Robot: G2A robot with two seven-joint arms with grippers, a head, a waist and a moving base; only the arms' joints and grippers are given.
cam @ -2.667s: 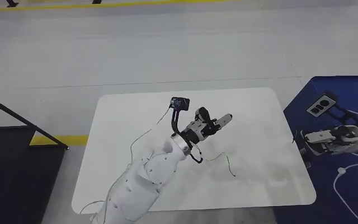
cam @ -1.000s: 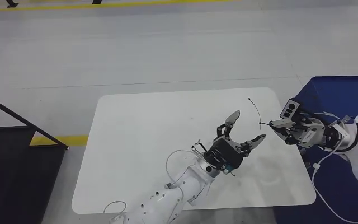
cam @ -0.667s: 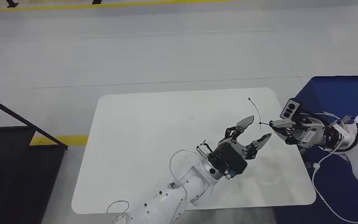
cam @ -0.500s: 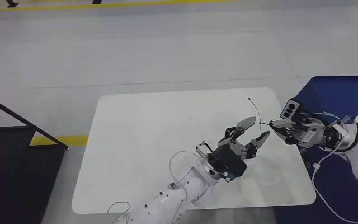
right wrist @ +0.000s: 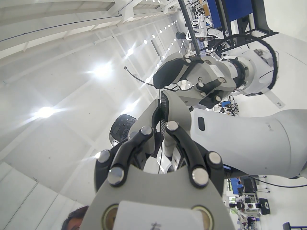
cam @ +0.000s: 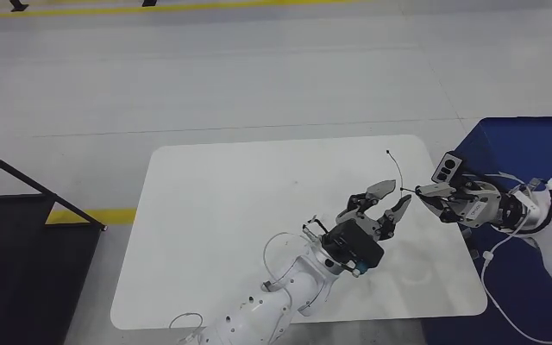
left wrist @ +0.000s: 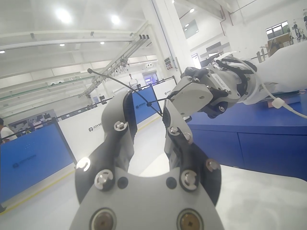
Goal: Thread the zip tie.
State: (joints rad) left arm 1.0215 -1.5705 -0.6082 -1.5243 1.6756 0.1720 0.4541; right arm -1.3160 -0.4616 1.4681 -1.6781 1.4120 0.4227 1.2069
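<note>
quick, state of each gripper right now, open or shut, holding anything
left gripper: open, the zip tie passes between its jaws, not gripped.
right gripper: shut on the zip tie.

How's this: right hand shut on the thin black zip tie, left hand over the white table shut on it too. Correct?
No. The left hand, over the white table, is open: the left wrist view shows the thin black zip tie crossing the gap between its fingers. The right hand is shut on it.
</note>
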